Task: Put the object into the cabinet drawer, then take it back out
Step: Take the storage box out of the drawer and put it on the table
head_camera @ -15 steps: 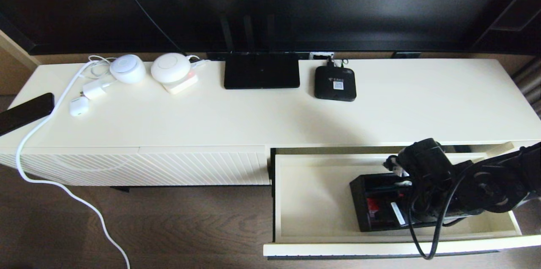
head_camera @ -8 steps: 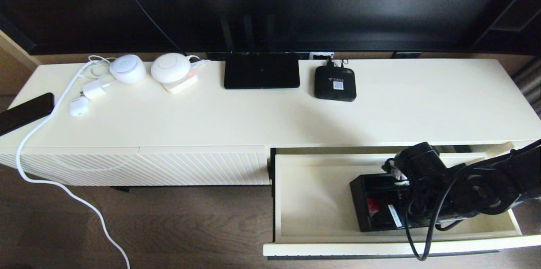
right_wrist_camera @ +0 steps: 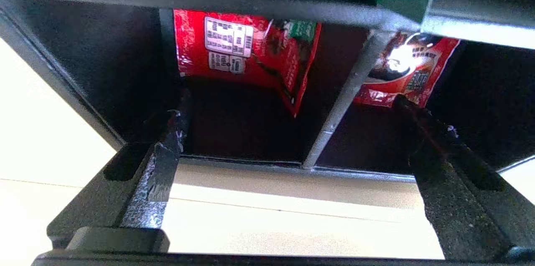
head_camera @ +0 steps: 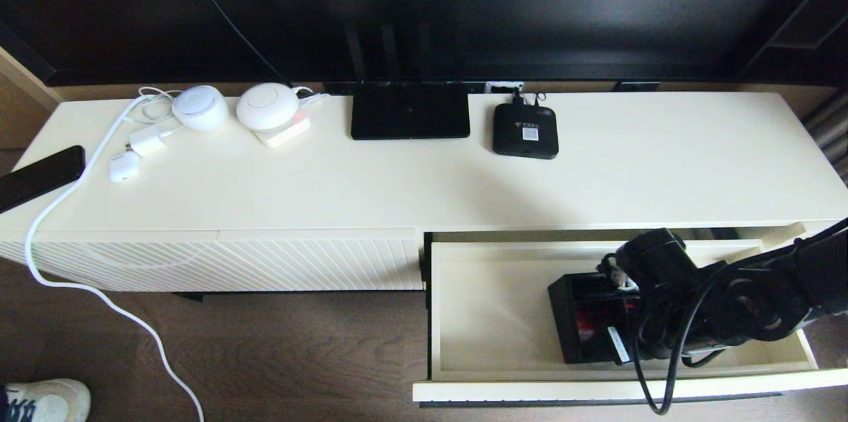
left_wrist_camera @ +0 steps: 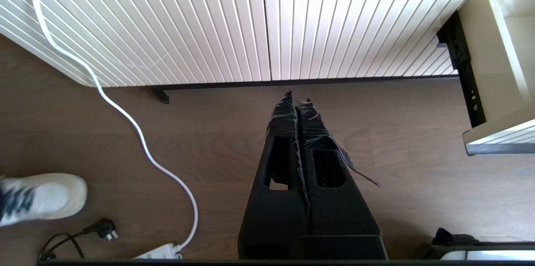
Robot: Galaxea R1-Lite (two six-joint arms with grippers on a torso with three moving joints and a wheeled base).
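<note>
The cabinet drawer (head_camera: 490, 309) stands pulled out at the lower right, its cream interior showing. The black organizer box (head_camera: 586, 326) rests on the drawer floor, right of middle, with red and white sachets (right_wrist_camera: 246, 49) in its compartments. My right gripper (head_camera: 629, 319) reaches down into the box from the right and hides the box's right part. In the right wrist view the right gripper (right_wrist_camera: 288, 109) is open, its fingertips (right_wrist_camera: 173, 120) down inside the box on either side of a divider (right_wrist_camera: 338, 120), gripping nothing. My left gripper (left_wrist_camera: 297, 97) is shut and empty, low over the floor before the closed front.
On the cabinet top stand a flat black router (head_camera: 409, 110), a small black set-top box (head_camera: 525, 131), white round devices (head_camera: 267, 106) and a phone (head_camera: 40, 177). A white cable (head_camera: 66, 190) runs down to the floor. A shoe (head_camera: 43, 401) stands at the lower left.
My right gripper has sunk a little lower into the organizer box in the drawer. A shoe has come into view at the lower left.
</note>
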